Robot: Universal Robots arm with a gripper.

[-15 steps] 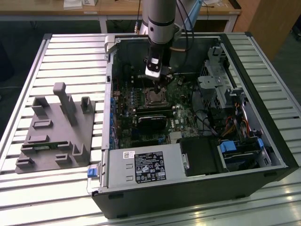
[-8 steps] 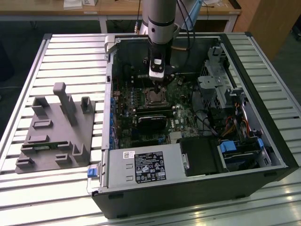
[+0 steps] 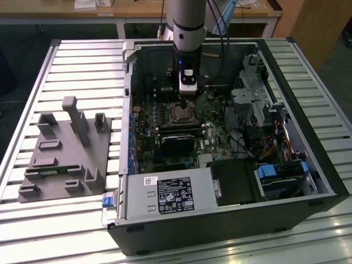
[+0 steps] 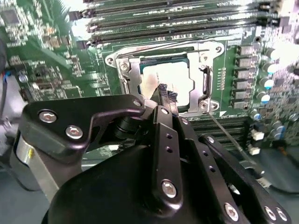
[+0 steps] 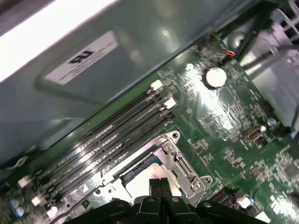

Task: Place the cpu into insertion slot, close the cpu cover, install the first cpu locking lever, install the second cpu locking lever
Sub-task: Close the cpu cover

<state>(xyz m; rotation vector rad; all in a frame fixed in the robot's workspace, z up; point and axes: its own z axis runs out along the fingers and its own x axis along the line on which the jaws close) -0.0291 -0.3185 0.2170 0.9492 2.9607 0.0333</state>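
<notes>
Cpu [image 4: 173,77]: seated flat in insertion slot [image 4: 163,59], metal top up, square, edges parallel to memory slots [image 4: 177,21]. Cpu cover [image 4: 128,79] flat around it. Gripper [image 4: 166,93]: jaws pressed together, empty, just above.

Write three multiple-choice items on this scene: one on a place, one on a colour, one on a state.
1. Where does the grey fixture lie?
A. On the exterior view's left of the computer case
B. Inside the case
C. On the exterior view's right of the case

2. What colour is the circuit board?
A. Blue
B. Green
C. Red

3. What state is the cpu in?
A. Lying on the grey fixture
B. Standing on edge against the case wall
C. Seated flat in the insertion slot

Answers:
1 A: the exterior view shows the fixture outside the case, on that side.
2 B: both wrist views show a green board.
3 C: in the second wrist view its metal top lies inside the slot's rim, under the shut gripper.
</notes>
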